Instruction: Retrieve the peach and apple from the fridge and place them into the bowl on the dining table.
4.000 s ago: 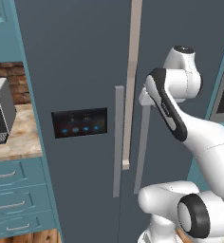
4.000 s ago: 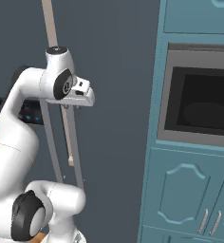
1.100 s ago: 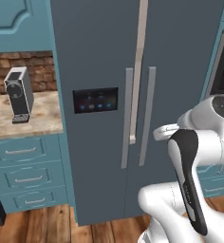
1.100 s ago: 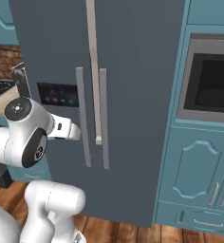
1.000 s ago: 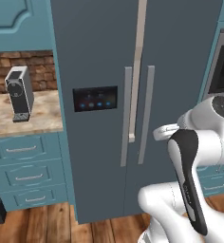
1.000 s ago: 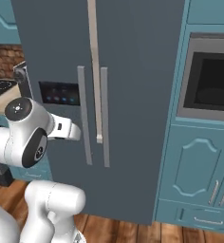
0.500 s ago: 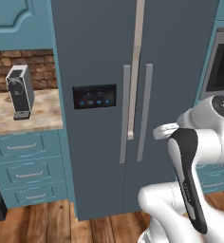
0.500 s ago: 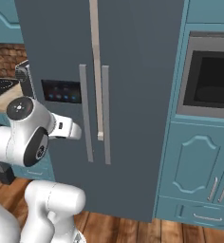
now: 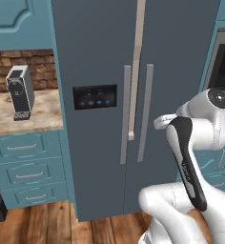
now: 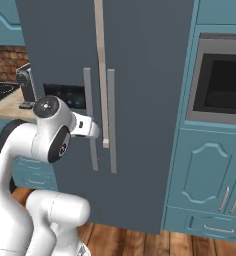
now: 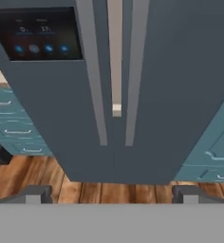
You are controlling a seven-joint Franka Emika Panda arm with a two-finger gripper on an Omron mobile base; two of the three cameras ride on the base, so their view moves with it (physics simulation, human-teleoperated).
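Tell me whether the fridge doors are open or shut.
Shut. Both doors of the fridge lie flush, their handles side by side, and no inner shelves show. The gripper faces it, jaws open.

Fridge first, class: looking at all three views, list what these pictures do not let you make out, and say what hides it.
- Inside of the fridge: both doors are closed in every view, so the shelves and any fruit are hidden.
- Fridge top: cut off by the upper edge in both base views.
- Black panel: its small labels are too blurred to read.
- Hand: its fingers are partly cut off by the grey band.
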